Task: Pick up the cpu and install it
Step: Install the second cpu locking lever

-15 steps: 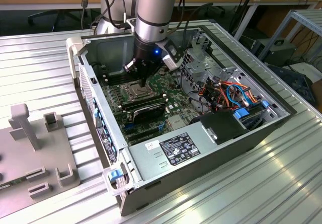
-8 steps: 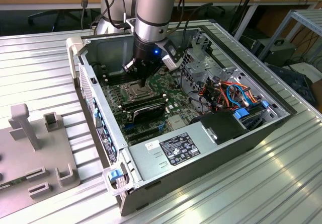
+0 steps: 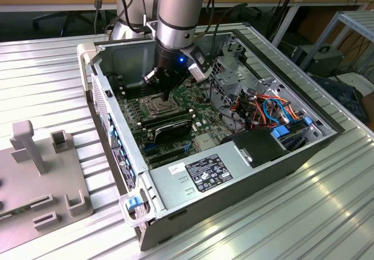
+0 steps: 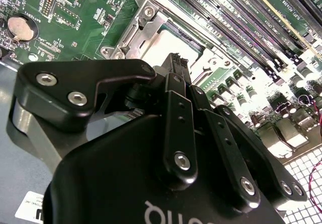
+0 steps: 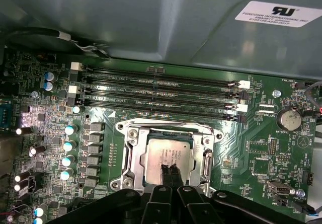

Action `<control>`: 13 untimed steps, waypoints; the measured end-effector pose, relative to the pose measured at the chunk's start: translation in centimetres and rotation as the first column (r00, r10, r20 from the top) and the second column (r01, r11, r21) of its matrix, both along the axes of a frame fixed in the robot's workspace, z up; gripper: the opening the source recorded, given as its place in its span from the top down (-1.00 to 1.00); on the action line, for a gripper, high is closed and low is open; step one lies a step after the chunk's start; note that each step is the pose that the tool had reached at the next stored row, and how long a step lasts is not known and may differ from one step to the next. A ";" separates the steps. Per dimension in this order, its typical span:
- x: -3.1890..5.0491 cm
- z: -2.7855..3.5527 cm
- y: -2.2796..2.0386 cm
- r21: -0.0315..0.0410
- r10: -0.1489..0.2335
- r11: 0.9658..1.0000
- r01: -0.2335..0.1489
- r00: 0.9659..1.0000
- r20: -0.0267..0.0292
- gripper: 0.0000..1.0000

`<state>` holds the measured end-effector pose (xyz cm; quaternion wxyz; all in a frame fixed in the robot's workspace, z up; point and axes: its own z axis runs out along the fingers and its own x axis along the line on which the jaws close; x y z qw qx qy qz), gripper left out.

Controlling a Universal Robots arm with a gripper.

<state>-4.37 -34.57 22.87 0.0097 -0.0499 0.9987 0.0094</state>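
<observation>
Reaching into the open computer case (image 3: pixel 193 178), the gripper (image 5: pixel 169 169) has its two fingertips pinched together, resting on one cpu (image 5: pixel 167 156) lying in the socket frame (image 5: pixel 132 156). In the first wrist view, four memory slots (image 5: pixel 156 90) sit beside it.

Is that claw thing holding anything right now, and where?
Nothing is held: the gripper has its fingertips pressed together just above the cpu, which lies in its socket frame.

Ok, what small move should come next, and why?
Probably lift the pincer straight up a little: the cpu appears to lie flat inside the socket frame, and the closed pincer sits over the cpu's edge, apparently gripping nothing.
</observation>
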 end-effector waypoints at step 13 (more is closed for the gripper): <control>0.00 0.96 0.00 0.000 0.000 1.000 0.000 1.000 0.000 0.79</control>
